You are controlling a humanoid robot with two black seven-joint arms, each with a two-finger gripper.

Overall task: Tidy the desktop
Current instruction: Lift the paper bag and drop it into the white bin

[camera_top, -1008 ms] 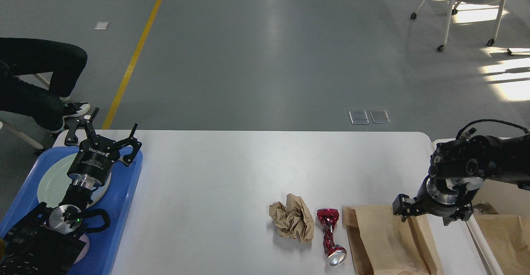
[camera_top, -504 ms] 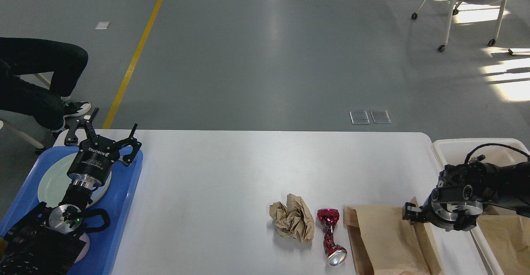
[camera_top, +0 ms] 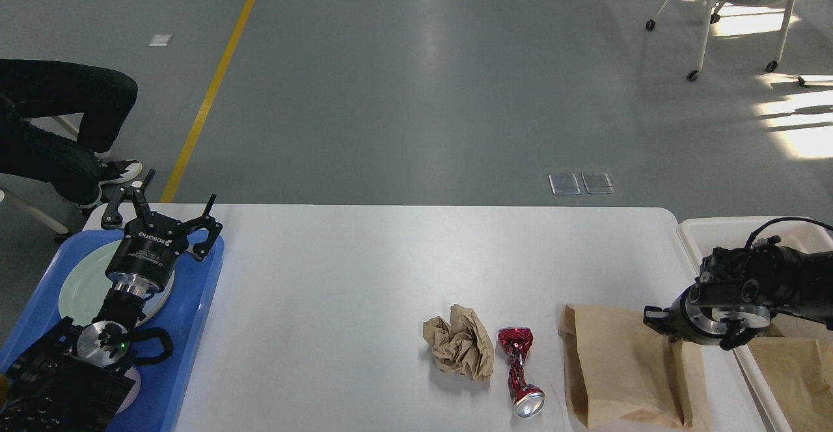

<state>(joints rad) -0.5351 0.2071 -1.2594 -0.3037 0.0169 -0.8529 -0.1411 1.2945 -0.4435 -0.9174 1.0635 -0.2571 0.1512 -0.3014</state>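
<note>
The white desktop [camera_top: 364, 276] bears a crumpled brown paper ball [camera_top: 459, 343], a crushed red can [camera_top: 518, 370] lying beside it, and a flat brown paper bag [camera_top: 612, 373] at the front right. My right gripper [camera_top: 664, 331] points down onto the bag's right part; its fingers are mostly hidden under the wrist, and the bag moves along with it. My left gripper [camera_top: 174, 205] is open and empty above the far end of the blue tray [camera_top: 195, 328].
A pale plate [camera_top: 81, 285] lies in the blue tray at the left. A cream bin [camera_top: 699, 227] stands off the table's right end with another brown paper bag [camera_top: 791, 367] in it. A seated person's legs [camera_top: 58, 126] are at far left.
My right gripper came down onto the brown paper bag, then moved right, and the bag slid right with it, away from the can. The left arm has not moved.
</note>
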